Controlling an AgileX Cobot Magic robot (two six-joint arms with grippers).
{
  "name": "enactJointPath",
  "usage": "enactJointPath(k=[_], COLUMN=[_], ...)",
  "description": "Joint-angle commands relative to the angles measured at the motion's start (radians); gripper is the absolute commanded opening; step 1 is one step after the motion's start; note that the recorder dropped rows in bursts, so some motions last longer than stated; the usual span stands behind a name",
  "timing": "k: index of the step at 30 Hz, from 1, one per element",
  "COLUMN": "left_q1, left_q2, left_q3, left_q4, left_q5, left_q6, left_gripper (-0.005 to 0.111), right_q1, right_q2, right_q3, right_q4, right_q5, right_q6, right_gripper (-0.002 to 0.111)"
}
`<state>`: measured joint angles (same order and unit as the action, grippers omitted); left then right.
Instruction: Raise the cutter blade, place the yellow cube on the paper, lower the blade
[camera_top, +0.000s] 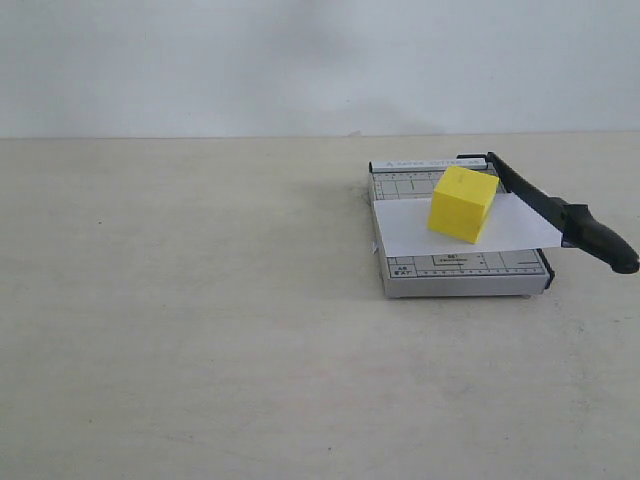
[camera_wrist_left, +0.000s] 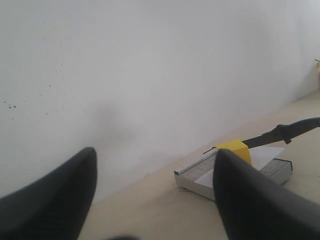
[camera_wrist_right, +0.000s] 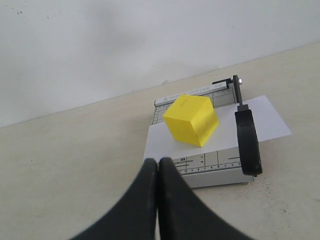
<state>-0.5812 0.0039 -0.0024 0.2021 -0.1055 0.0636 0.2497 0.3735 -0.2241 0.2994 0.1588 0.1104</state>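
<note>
Three views, taken in turn. Exterior: the grey cutter base (camera_top: 455, 275) sits on the beige table (camera_top: 180, 320), right of centre, in front of a white wall (camera_top: 300, 60). The paper (camera_top: 405, 228) lies across the base with its right end sticking out past the base edge. The yellow cube (camera_top: 463, 204) rests on the paper around mid-base, turned so a corner faces the camera. The cutter blade (camera_top: 560, 212) runs from the hinge at the far right corner out over the paper's right end, and its thick end hangs beyond the base. Blade height is hard to judge from here, and only the wrist views show a pincer. Left wrist: the side-on look settles it, since the blade slopes up clear of the base, raised and not down on the paper. The cube top just shows behind one finger. The left gripper (camera_wrist_left: 155, 155) is released, with its fingers (camera_wrist_left: 55, 195) wide apart and nothing between them, well back from the cutter. Right wrist: a near-level angle shows the ruled scale printed on the base, the cube fully on the sheet, and the blade crossing over the paper beside the cube without touching it. The right gripper (camera_wrist_right: 159, 167) is clenched, its fingers pressed together on nothing, well back from the base.
</note>
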Motion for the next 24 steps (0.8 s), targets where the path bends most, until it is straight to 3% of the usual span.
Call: enactJointPath(k=[1,13,24], left_q1=[0.002,0.002,0.002], left_q2=[-0.004,-0.004,-0.004], left_q3=[0.002,0.002,0.002], left_q4=[-0.003,-0.003,-0.003], left_q5=[0.007,0.004,0.004], left_q6=[0.005,0.005,0.005], left_gripper=[0.063,0.063,0.063], right_q1=[0.002,0.002,0.002], right_q2=[-0.002,-0.002,0.043], right_q3=[0.003,-0.057,-0.352], right_q4=[0.001,-0.021,-0.369], right_q5=[0.055,0.183,0.491], right_q6=[-0.004,-0.011,0.043], right_gripper=[0.000,0.000,0.000])
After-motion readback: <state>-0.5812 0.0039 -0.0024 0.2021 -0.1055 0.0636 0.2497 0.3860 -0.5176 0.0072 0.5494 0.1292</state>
